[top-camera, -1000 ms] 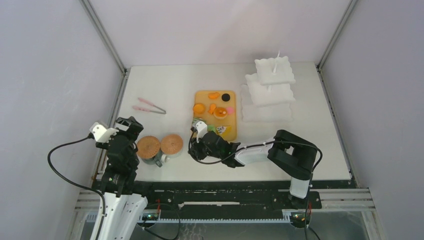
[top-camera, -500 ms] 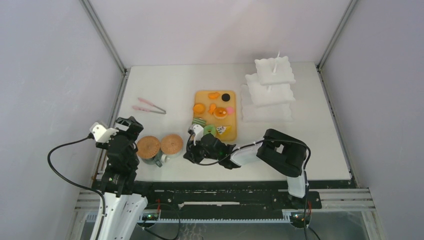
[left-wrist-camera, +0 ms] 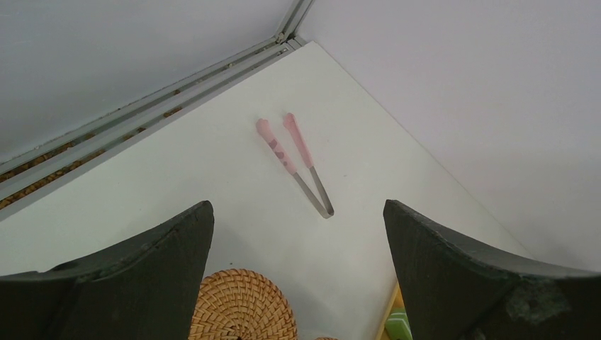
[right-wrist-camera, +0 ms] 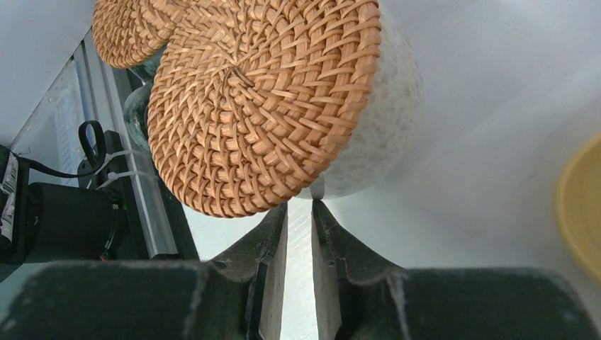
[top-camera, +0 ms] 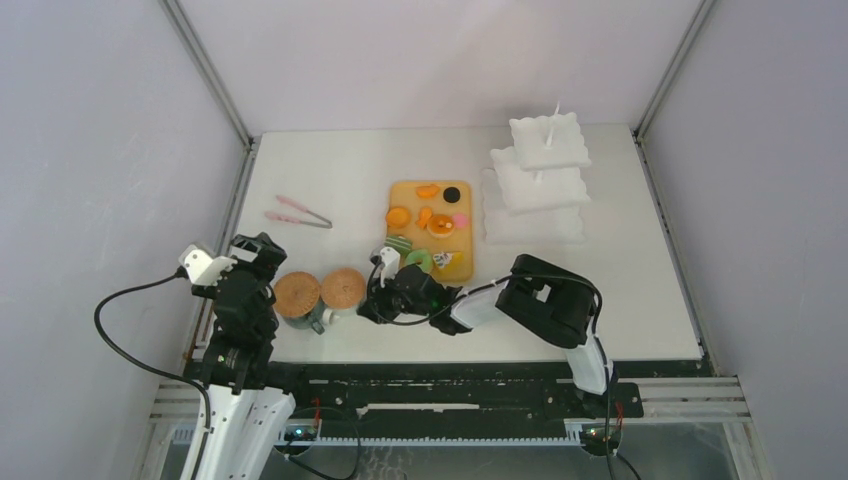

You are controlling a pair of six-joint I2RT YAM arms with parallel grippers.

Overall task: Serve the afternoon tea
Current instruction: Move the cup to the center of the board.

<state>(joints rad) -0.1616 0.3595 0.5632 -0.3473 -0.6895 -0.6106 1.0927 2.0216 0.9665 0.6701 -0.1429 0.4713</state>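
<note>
Two mugs stand at the table's near left, each capped by a woven cork coaster [top-camera: 297,292] [top-camera: 343,287]. The right one is a white mug [right-wrist-camera: 383,127]; the left one is a dark mug [right-wrist-camera: 135,113]. My right gripper [top-camera: 366,300] [right-wrist-camera: 299,204] lies low against the white mug's base. Its jaws are nearly together, with only bare table showing between the tips. My left gripper [top-camera: 258,248] [left-wrist-camera: 298,207] is open and empty, above and left of the coasters. Toy pastries lie on the board: an orange tart [top-camera: 398,216], a green donut [top-camera: 418,260], a black round [top-camera: 452,194] and a yellow wedge [top-camera: 457,263].
The tan board [top-camera: 405,192] lies at mid-table. Pink tongs [top-camera: 298,211] [left-wrist-camera: 294,159] lie at the far left. A white three-tier stand [top-camera: 540,180] stands at the back right. The left frame rail [top-camera: 235,215] runs close to the left arm.
My right gripper has slid left along the table from beside the board's near corner to the white mug. The left arm, mugs and pastries have not moved.
</note>
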